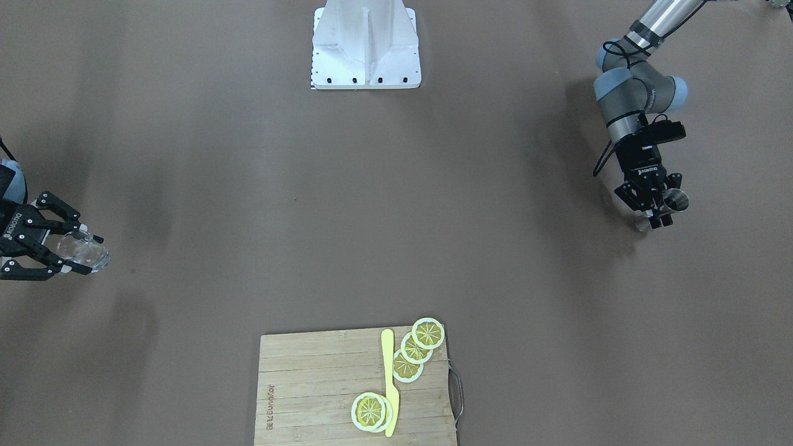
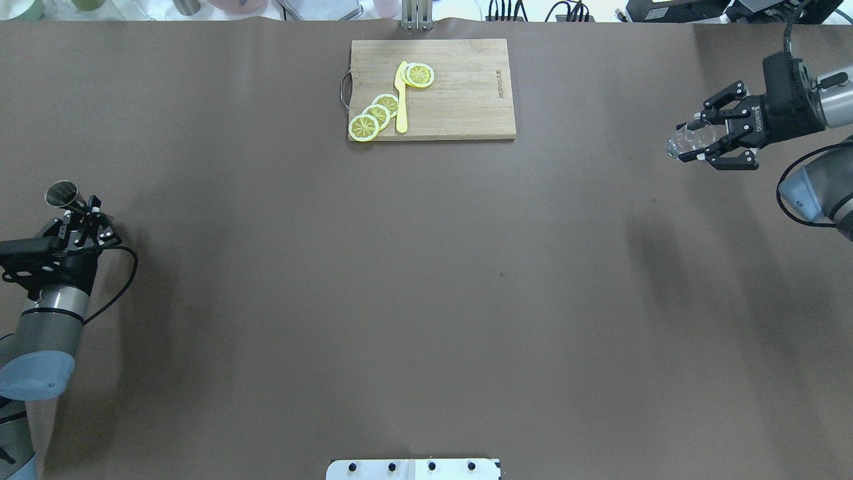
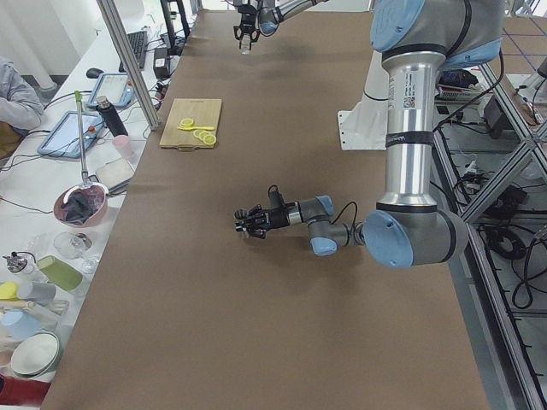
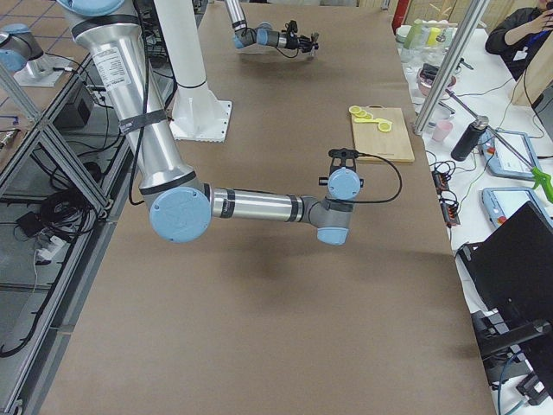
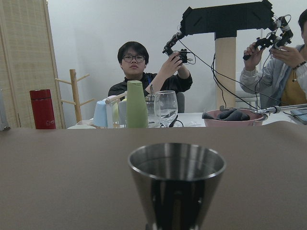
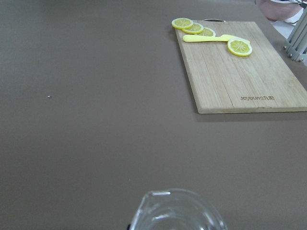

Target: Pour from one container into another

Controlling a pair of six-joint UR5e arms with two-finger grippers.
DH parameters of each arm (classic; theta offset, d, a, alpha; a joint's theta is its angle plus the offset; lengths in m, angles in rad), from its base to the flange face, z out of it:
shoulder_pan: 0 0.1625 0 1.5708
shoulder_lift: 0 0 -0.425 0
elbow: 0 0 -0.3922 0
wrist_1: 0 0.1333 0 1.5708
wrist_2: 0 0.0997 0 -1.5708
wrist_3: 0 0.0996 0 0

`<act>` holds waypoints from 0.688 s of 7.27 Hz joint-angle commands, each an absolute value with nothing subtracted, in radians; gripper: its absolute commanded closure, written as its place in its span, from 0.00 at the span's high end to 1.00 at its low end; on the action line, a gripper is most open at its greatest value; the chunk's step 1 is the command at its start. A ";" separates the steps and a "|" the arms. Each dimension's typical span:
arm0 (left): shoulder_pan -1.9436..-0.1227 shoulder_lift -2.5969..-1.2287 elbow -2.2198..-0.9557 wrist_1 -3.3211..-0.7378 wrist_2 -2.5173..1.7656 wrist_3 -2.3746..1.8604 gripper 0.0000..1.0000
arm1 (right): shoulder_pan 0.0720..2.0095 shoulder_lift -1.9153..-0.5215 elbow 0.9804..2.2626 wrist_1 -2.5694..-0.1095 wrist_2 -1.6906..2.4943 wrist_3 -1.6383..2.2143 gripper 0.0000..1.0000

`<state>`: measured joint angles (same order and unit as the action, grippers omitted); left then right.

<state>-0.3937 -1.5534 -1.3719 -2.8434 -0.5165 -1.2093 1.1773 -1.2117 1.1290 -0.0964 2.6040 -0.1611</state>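
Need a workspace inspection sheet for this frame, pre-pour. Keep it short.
Surface: brown table cover, no spill seen.
Job's things: glass cup in right tool, jigger in left tool, at opposite table ends.
Clutter: cutting board with lemon slices and yellow knife.
Grippers: left tool shut on jigger; right tool shut on glass cup.
Cables: black cable loops off left wrist, clear of the tool.
Surroundings: two people beyond the far edge; side bench crowded with vessels.

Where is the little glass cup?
In the overhead view the glass cup is in the right gripper at the far right edge of the table, right of the cutting board.
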 commanded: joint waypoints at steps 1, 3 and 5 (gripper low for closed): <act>-0.437 -1.650 -1.365 -3.001 -0.598 -0.940 0.00 | 1.195 -1.201 1.259 -0.275 2.611 -0.138 0.00; -0.440 -1.779 -1.376 -3.004 -0.613 -0.809 0.00 | 1.213 -1.215 1.382 -0.421 2.612 -0.140 0.00; -0.503 -1.946 -1.428 -2.988 -0.758 -0.593 0.00 | 1.207 -1.218 1.519 -0.565 2.612 -0.140 0.00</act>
<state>-0.4685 -1.8406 -1.4028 -2.9977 -0.6739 -0.7235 1.2119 -1.2152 1.4331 -0.4732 2.6128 -0.1390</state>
